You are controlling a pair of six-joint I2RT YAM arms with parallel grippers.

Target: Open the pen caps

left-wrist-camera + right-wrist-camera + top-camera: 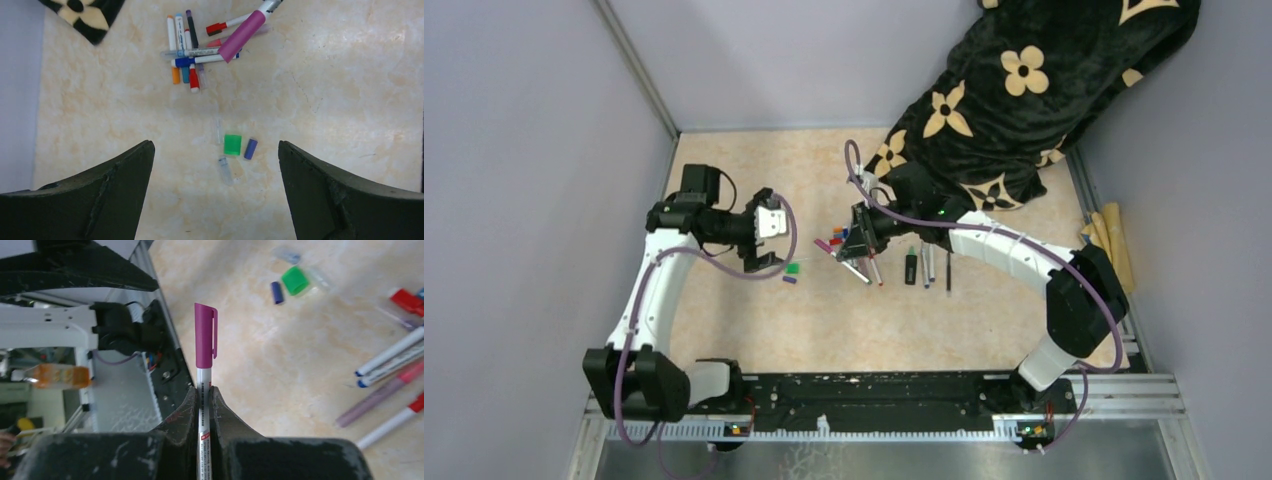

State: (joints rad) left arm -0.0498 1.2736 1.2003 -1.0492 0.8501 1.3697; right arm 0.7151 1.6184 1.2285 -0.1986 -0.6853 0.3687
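Two arms over a beige marbled table (724,330), so going from the left: the left gripper (767,238) hangs above the table with its fingers (107,192) spread wide and nothing between them. Right below it in its wrist view is a little group of loose caps. A green cap (232,144) lies flat, and a small purple cap (250,148) sits just on its near side, almost touching. Two clear caps (225,170) are close by. All of these are off their pens and well apart from the pile.

Moving right, the right gripper (204,390) is pinching a white-barrelled pen (202,375) tight between both fingers, lifted off the table. Its magenta cap (205,335) is on and sticks out past the fingertips toward the left arm. Under and just beside that gripper is the pile of pens (187,52), crossed over each other, with red, orange, blue and purple ends. Several of those are capped.

Further right a thicker black and green marker (911,268) lies next to two slim pens (929,265) and a thin dark stick (948,272), and a black flowered blanket (1024,90) fills the far right corner
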